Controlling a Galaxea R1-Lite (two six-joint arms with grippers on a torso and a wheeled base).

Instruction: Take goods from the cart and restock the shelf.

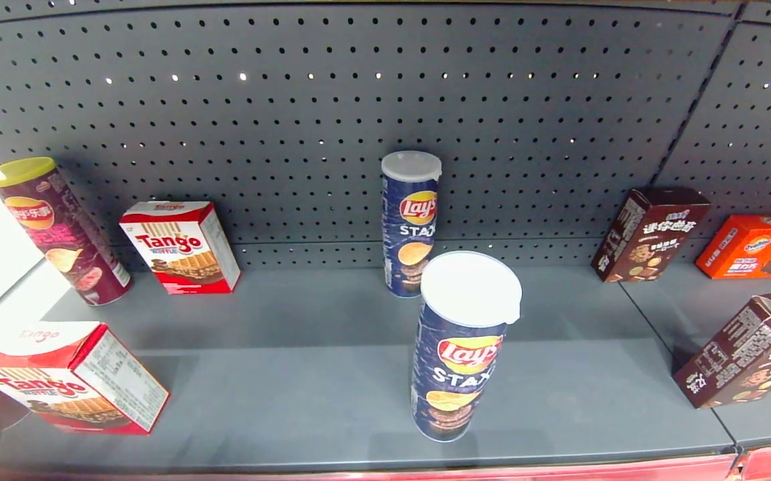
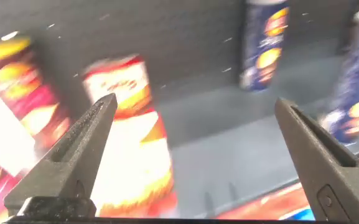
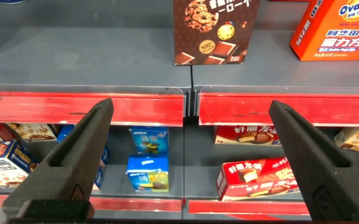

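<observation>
Scanning from the left: left gripper spread wide and empty, facing the maroon can and a red wafer box on the shelf; mid-shelf the rear blue can and front blue can stand upright, apart. Right gripper likewise wide open, holding nothing, facing the shelf's red front edge where the brown box stands. Judged step is fetching more stock: draw both arms straight out, clear of the tall, tippy front blue can.

Grey shelf, pegboard back panel. Centre: front blue can and rear blue can — both upright, white lids. Left: maroon can, rear red wafer box, front red wafer box. Right — rear brown box, front brown box, orange box.
</observation>
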